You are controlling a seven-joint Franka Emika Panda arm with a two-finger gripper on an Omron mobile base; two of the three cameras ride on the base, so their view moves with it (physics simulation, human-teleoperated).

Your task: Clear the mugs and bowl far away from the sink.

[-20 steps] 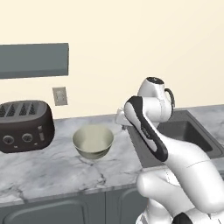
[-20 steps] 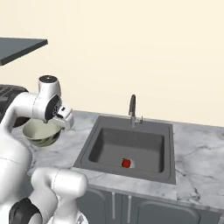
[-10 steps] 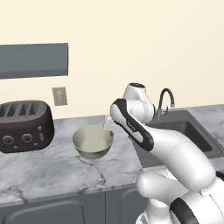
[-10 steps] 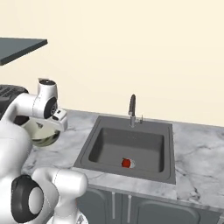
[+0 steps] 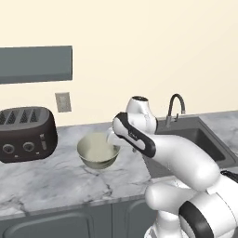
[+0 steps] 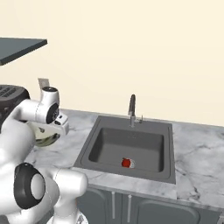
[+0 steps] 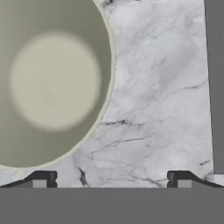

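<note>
The white arm has swung to the left, away from the dark grey recessed sink (image 6: 131,146), and now its gripper (image 7: 111,178) hangs over the marble counter (image 5: 42,181) just beside the wide round bowl with the pale cream inside (image 5: 97,151). A second ago the hand was nearer to the sink; now it is at the right rim of the bowl. In the hand view the two dark finger tips (image 7: 43,178) stand wide apart with nothing between them, and the bowl fills the upper left, not yet between the jaws. The bowl stands upright between the black toaster (image 5: 27,134) and the sink. I judge that the approach to the bowl is beginning; the grasp is not yet done. A small red thing (image 6: 126,163) lies in the sink.
</note>
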